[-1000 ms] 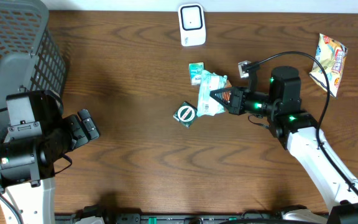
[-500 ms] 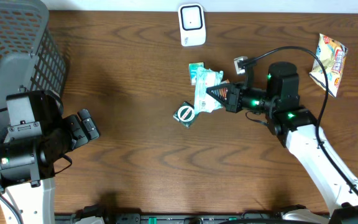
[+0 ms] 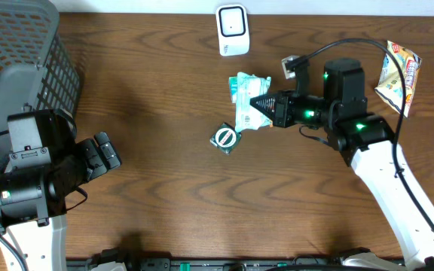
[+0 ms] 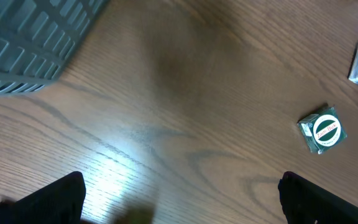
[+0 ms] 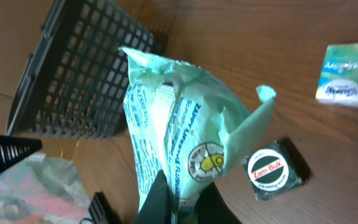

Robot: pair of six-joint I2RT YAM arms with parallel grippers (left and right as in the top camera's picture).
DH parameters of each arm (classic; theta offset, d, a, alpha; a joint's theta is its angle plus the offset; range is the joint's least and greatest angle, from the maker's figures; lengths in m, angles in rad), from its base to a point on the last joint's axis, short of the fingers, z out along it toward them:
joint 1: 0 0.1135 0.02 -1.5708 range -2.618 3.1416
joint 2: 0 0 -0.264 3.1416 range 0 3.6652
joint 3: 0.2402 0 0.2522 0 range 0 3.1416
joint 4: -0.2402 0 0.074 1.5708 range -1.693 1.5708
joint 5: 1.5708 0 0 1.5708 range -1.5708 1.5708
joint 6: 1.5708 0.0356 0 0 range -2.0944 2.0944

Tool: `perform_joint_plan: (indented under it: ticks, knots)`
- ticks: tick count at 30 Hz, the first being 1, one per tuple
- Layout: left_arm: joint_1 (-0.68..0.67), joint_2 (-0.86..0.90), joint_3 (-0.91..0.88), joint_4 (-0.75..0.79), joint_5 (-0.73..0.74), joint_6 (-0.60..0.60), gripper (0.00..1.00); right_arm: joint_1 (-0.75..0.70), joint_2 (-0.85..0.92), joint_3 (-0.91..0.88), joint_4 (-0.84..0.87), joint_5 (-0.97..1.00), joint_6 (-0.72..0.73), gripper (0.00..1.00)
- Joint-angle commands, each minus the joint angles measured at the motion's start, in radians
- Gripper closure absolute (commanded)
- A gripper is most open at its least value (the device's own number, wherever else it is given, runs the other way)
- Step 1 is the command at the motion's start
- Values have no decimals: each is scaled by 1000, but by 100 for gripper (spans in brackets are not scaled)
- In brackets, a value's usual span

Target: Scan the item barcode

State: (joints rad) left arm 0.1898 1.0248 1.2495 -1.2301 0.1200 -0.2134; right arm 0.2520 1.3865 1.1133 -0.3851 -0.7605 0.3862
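Observation:
My right gripper (image 3: 258,105) is shut on the edge of a mint-green crinkled packet (image 3: 245,111), holding it above the table's middle. The right wrist view shows the packet (image 5: 179,124) standing up from the pinched fingers (image 5: 194,202), its printed side facing the camera. No barcode can be made out on it. The white scanner (image 3: 232,30) stands at the back edge, some way beyond the packet. My left gripper (image 3: 105,153) hovers open at the left, far from the packet, with only bare wood between its fingers (image 4: 48,202).
A green Zam-Buk tin (image 3: 225,138) lies just below the packet, also in the left wrist view as the tin (image 4: 321,129). A small green-and-white box (image 3: 236,83) sits behind the packet. A grey basket (image 3: 21,68) fills the back left. A snack bag (image 3: 399,71) lies far right.
The right gripper has lifted the green packet a little higher above the table. The left arm has stayed still.

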Motion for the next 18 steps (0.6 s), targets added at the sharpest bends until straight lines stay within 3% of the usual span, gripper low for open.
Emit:
perform_joint_plan:
  ticks: [1, 8, 18]
  knots:
    - [5, 0, -3, 0, -16, -9, 2, 11, 10, 63, -55, 7, -73, 99]
    - [5, 0, -3, 0, -16, -10, 2, 32, 105, 82, -184, -2, -160, 99]
    - [5, 0, -3, 0, -16, -10, 2, 61, 147, 83, -127, 4, -172, 99]
